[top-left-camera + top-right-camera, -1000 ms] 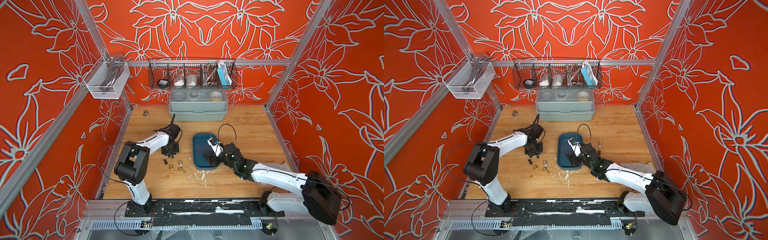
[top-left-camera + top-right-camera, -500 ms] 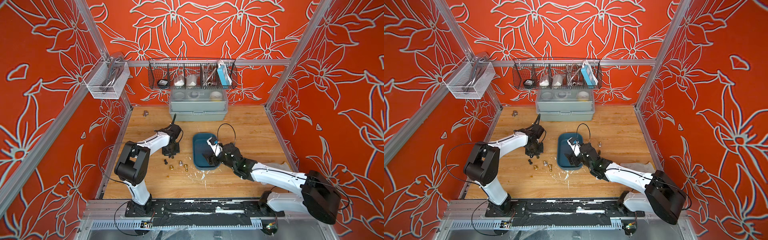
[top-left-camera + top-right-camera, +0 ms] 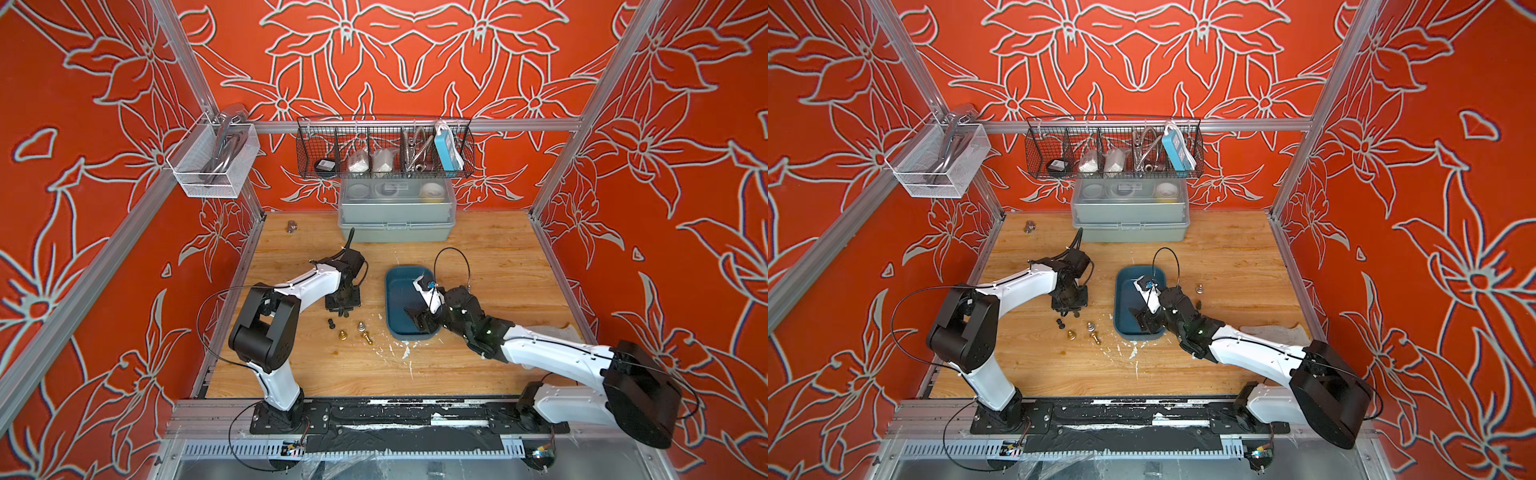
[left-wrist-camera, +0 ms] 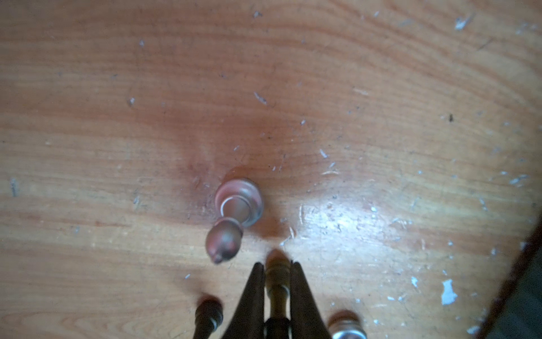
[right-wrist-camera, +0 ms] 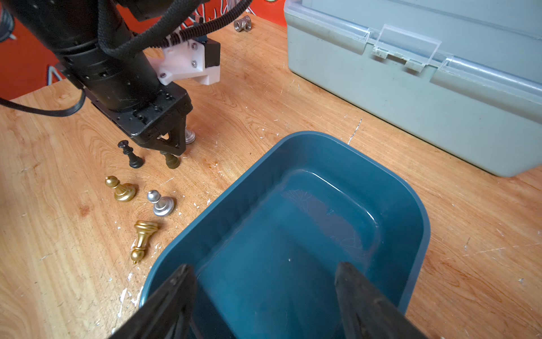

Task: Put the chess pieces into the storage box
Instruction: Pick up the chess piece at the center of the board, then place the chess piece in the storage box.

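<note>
Left gripper (image 4: pixel 277 265) pinching dark olive chess piece (image 5: pixel 171 161) between pressed-together fingers, piece upright, base down toward wooden table (image 3: pixel 478 257). Black piece (image 5: pixel 132 155) standing just beside it; silver piece (image 5: pixel 190 136) standing behind gripper. Gold pawn (image 5: pixel 121 189) and silver pawn (image 5: pixel 161 204) standing upright nearby; second gold piece (image 5: pixel 142 239) lying on side, close to storage box (image 5: pixel 293 138) rim. Right gripper (image 5: pixel 264 305) hovering over box's near end, jaws spread wide, gripping nothing. Lone silver piece (image 3: pixel 1200 287) standing on table at box's opposite side, beside right arm, showing in a top view.
</note>
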